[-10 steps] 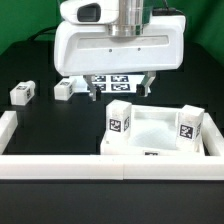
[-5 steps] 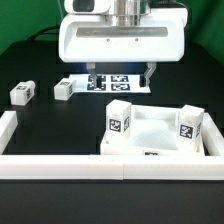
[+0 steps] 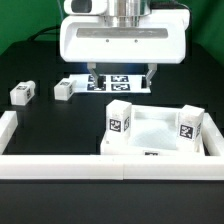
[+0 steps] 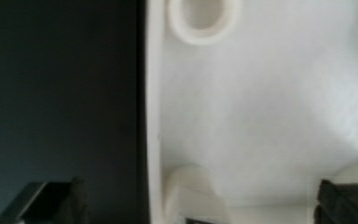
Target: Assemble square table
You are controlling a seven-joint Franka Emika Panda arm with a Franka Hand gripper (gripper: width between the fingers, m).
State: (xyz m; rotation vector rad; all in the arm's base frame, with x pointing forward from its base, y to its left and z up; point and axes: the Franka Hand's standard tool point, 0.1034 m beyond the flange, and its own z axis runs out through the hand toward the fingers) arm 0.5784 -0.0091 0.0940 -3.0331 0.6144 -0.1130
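Note:
The white square tabletop (image 3: 150, 133) lies tray-like on the black table, to the exterior view's right of centre. Two short white legs with tags stand upright in it, one at its left (image 3: 120, 118) and one at its right (image 3: 188, 123). Two more tagged legs lie loose at the exterior view's left (image 3: 22, 93) (image 3: 63, 90). My gripper (image 3: 122, 75) hangs open and empty above the tabletop's far edge. In the wrist view the tabletop (image 4: 265, 110) fills the right side of the frame with a round corner socket (image 4: 202, 20), and my gripper (image 4: 197, 205) holds nothing between its dark fingertips (image 4: 51, 200).
The marker board (image 3: 112, 84) lies just behind the gripper fingers. A long white border wall (image 3: 100, 166) runs along the front, and another (image 3: 8, 125) stands at the exterior view's left.
The gripper has shifted a little above the tabletop's far edge, still open. The legs and tabletop have not moved.

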